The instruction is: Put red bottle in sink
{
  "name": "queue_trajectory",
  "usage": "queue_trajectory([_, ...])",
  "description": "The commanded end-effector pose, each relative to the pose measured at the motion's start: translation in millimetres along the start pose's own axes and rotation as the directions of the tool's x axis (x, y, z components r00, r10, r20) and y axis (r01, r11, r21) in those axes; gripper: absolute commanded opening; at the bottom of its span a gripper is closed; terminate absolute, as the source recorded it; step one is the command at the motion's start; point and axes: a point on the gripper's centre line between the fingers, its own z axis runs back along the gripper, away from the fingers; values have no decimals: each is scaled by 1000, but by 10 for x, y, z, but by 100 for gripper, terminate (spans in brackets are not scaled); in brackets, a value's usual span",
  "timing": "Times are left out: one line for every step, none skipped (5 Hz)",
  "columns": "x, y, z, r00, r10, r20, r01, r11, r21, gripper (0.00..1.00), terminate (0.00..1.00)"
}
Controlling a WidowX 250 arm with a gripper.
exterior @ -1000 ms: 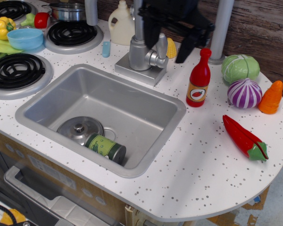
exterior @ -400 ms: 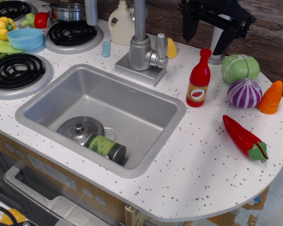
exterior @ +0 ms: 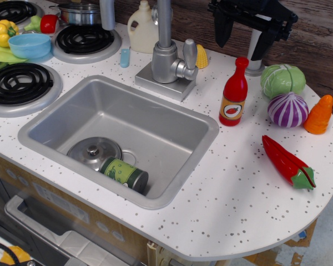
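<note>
The red bottle (exterior: pixel 235 93) stands upright on the white speckled countertop, right of the sink (exterior: pixel 50 121). It has a red cap and an orange label with a tomato mark. My black gripper (exterior: pixel 242 40) hangs above and just behind the bottle, jaws open and empty, one finger to each side of the cap's line. The sink basin holds a metal lid (exterior: pixel 94 153) and a green can (exterior: pixel 125 174) lying on its side.
A grey faucet (exterior: pixel 169 58) stands behind the sink. A green cabbage (exterior: pixel 282 80), purple onion (exterior: pixel 287 109), orange carrot (exterior: pixel 319 114) and red chili pepper (exterior: pixel 287 162) lie right of the bottle. A cream jug (exterior: pixel 142 29), corn (exterior: pixel 201 56) and stove burners (exterior: pixel 19 83) sit at back and left.
My gripper has moved right from over the faucet to above the red bottle and turned so its open fingers point down. Since 0.4 s ago it has barely shifted. The bottle has not moved.
</note>
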Motion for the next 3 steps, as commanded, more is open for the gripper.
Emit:
queue_trajectory([15, 25, 44, 998, 41, 39, -39, 998, -56, 100, 0])
queue_trajectory([-5, 8, -55, 997, 66, 46, -62, 994, -89, 100, 0])
queue_trajectory([21, 18, -90, 997, 63, 54, -58, 993, -103, 0, 0])
